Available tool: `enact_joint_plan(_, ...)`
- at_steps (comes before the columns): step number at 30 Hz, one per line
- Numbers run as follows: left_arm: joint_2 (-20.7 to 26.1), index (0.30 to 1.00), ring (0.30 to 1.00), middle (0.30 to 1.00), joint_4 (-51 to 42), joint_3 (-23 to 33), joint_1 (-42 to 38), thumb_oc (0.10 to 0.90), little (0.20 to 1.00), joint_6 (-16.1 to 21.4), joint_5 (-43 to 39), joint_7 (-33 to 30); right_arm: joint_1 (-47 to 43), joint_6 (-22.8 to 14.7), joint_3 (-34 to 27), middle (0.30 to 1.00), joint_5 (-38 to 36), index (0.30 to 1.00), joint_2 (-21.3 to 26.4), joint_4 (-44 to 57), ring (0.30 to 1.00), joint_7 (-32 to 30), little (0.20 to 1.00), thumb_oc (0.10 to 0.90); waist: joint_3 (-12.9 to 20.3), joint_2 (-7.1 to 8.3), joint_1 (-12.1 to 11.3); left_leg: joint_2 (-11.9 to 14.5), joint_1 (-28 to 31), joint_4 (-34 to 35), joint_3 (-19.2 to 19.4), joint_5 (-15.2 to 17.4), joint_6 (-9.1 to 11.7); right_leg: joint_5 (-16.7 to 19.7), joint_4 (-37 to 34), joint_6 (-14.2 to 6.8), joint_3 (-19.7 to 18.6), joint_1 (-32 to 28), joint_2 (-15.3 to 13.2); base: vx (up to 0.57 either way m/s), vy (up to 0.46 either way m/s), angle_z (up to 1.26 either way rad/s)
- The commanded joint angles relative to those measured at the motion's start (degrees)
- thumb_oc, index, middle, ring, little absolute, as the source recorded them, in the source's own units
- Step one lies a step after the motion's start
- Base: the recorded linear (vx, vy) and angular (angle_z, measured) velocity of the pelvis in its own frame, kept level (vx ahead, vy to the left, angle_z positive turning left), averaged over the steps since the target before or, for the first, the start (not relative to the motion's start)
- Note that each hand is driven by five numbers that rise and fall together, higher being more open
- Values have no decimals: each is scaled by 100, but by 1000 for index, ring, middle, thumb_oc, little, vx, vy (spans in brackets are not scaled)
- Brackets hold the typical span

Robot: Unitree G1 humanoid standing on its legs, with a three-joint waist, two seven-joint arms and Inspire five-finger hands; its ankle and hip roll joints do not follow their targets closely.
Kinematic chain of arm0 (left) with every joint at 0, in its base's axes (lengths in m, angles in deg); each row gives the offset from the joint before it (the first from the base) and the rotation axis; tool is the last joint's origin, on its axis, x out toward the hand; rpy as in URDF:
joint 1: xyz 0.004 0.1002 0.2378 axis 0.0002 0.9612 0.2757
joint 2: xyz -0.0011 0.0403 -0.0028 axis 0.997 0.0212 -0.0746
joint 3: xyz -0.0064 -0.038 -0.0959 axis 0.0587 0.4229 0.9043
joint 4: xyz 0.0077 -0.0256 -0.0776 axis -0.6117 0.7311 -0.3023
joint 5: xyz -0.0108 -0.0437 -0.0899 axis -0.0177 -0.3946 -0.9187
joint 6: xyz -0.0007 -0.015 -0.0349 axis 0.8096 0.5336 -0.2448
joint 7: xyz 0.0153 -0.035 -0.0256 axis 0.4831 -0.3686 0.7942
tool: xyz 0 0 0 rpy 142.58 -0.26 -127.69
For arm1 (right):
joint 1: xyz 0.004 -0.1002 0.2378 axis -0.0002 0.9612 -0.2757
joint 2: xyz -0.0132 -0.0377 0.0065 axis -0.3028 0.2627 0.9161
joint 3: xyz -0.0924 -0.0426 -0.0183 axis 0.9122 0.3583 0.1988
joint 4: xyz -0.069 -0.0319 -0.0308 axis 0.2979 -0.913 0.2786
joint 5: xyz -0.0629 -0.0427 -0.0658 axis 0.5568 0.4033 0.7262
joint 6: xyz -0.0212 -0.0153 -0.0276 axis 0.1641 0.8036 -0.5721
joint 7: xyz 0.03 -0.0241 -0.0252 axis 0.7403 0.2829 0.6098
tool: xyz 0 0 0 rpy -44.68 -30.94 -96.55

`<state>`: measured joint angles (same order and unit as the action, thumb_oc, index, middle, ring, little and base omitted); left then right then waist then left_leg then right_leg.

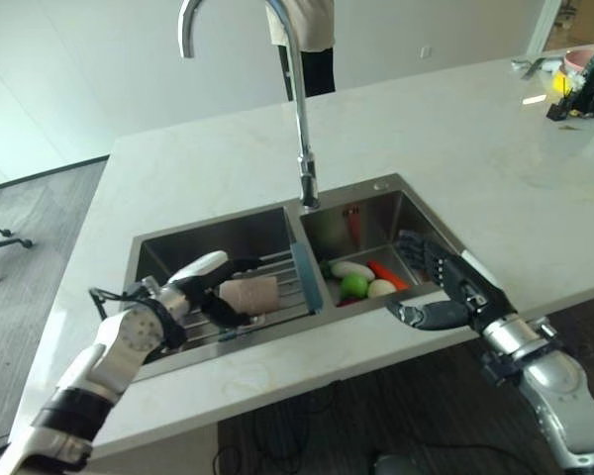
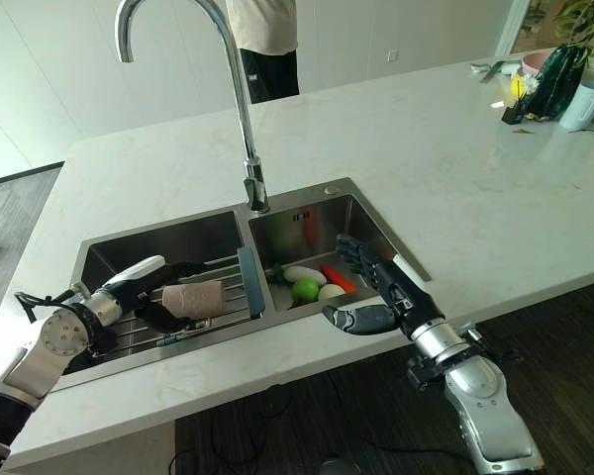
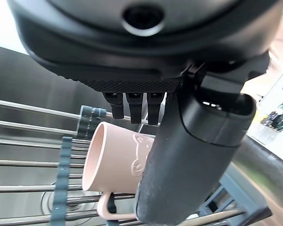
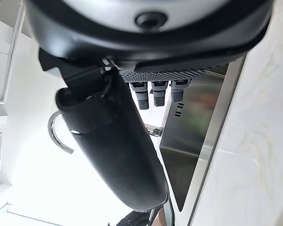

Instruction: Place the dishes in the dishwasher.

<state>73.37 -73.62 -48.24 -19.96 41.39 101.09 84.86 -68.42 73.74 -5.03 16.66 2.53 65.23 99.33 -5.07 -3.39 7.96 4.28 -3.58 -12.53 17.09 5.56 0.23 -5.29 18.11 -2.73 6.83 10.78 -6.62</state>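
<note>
left hand (image 1: 203, 287) has thumb and fingers around the pink cup (image 1: 249, 294), which lies on its side on the wire rack (image 1: 287, 282) over the left sink basin (image 1: 178, 247), long axis running left to right, mouth toward the hand. right hand (image 1: 445, 287) is farther off, fingers straight and empty, at the right basin's front edge near the vegetables (image 1: 361, 280). pale marble counter (image 1: 455, 158) all round; the faucet (image 1: 297, 109) rises behind.

Both eye views are looking down from the robot's head onto the double sink (image 1: 277, 223) and faucet (image 2: 240, 99), sharing the whole counter (image 1: 475, 148). The left wrist camera is peering very closely along its hand (image 3: 188, 155) at a rack (image 3: 33, 160); the right is facing its hand (image 4: 118, 150) toward the sink's right edge.
</note>
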Motion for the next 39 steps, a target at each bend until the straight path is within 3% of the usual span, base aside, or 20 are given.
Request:
enact_joint_plan(1,386,900,900,900,5,63,-767,800,900,56,320,-418,-638,-475,-146,900,11,900,222,390,900,-9,900,800,320,-69,49,247,44,-466,-272,790,200,-379,-92,-637,106,-353,-188,0,0,0)
enact_joint_plan(14,82,900,900,900,808,-307,-1115,800,900,-401,450,-461,-756,-452,-9,900,64,900,245,294,900,112,900,800,335,-45,149,282,58,-466,-216,784,202,-392,-92,-623,16,-348,-126,4,0,-3)
enact_joint_plan(22,-127,900,900,900,1008,-526,-1616,800,900,-268,-2,-596,-818,-480,79,900,41,900,223,222,900,154,900,800,350,-7,234,309,89,-466,-127,798,180,-396,-92,-620,-21,-352,-106,-1,2,-6)
enact_joint_plan(28,-321,900,900,900,825,-517,-1573,800,900,-388,-265,-551,-799,-431,109,900,115,900,124,239,900,208,900,800,361,-14,244,309,116,-466,-110,807,175,-406,-92,-619,-37,-381,-96,-12,-11,-4)
enact_joint_plan(34,-408,900,900,900,829,-786,-1629,800,900,-386,120,-236,-826,-369,164,900,95,900,124,296,900,210,900,800,360,-20,263,311,105,-466,-109,814,168,-400,-92,-623,-29,-376,-99,0,0,0)
enact_joint_plan(35,-444,469,469,469,856,-904,-1641,513,469,-294,278,-204,-834,-380,196,900,103,900,119,295,900,209,900,800,357,-24,278,305,103,-466,-108,817,164,-395,-92,-625,-37,-373,-98,0,0,0)
enact_joint_plan(36,-447,300,300,300,871,-972,-1692,400,300,-273,256,-235,-839,-395,221,900,83,900,127,283,900,210,900,800,364,-20,291,308,107,-466,-97,824,164,-396,-92,-630,-42,-373,-98,0,0,0)
enact_joint_plan(39,-501,300,300,300,1018,-1019,-1731,400,300,-436,336,-241,-811,-372,255,900,125,900,117,240,900,282,900,800,373,-22,310,316,103,-466,-72,813,162,-391,-92,-631,-62,-364,-90,0,0,0)
